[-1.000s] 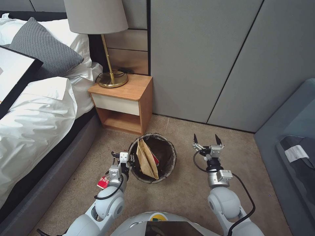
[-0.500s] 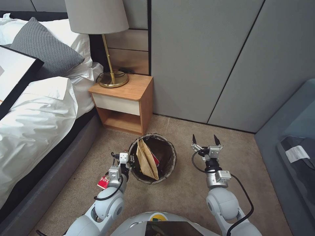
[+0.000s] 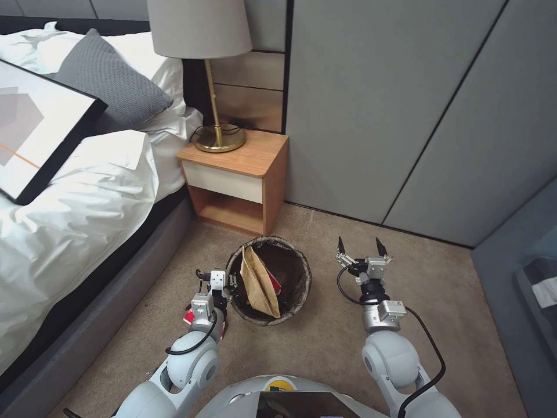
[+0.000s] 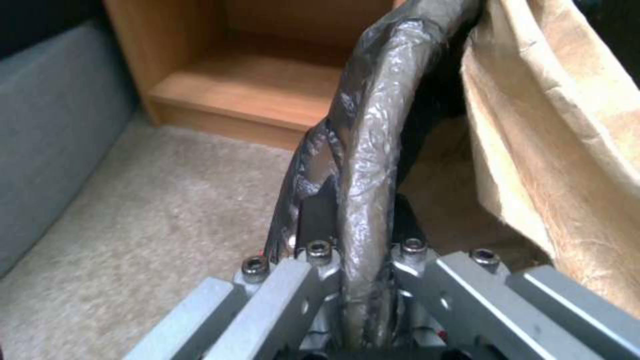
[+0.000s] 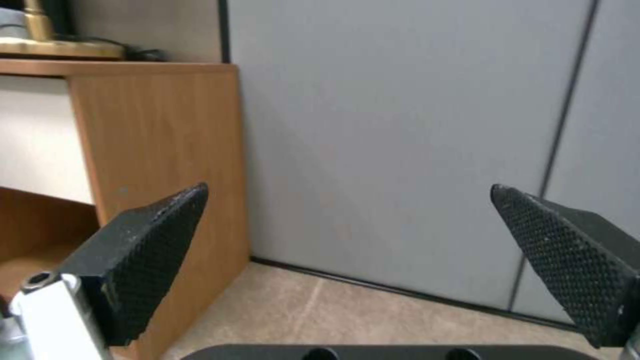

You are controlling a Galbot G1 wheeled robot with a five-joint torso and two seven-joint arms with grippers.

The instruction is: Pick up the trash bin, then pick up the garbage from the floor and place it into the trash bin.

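The trash bin (image 3: 268, 288) hangs from the left tool just in front of the open lower shelf of the wooden nightstand (image 3: 237, 177), which serves as the landmark here. The bin's dark bag liner (image 4: 363, 150) is folded over its rim. Inside the bin a flat brown paper bag (image 3: 259, 283) leans upright, and a bit of red wrapper (image 3: 275, 284) shows just behind it.

The left tool (image 3: 227, 285) sits at the rim of the bin on the side away from the nightstand and toward the bed (image 3: 75, 203). In the left wrist view its jaws are closed on the liner-covered rim, one finger outside the wall and one inside, with the brown paper bag (image 4: 567, 150) just beside them. A small red piece of garbage (image 3: 189, 316) lies on the floor beside the left arm, farther from the nightstand than the bin is.

The right tool (image 3: 358, 251) hovers above the carpet on the far side of the bin from the bed, apart from the bin, at about the same depth from the nightstand. Its two black pointed fingers (image 5: 143, 250) are spread wide and hold nothing; the right wrist view looks between them at the side panel of the nightstand (image 5: 167, 165) and the grey wall (image 5: 400, 150) next to it.

A brass lamp (image 3: 217, 116) stands on top of the nightstand.
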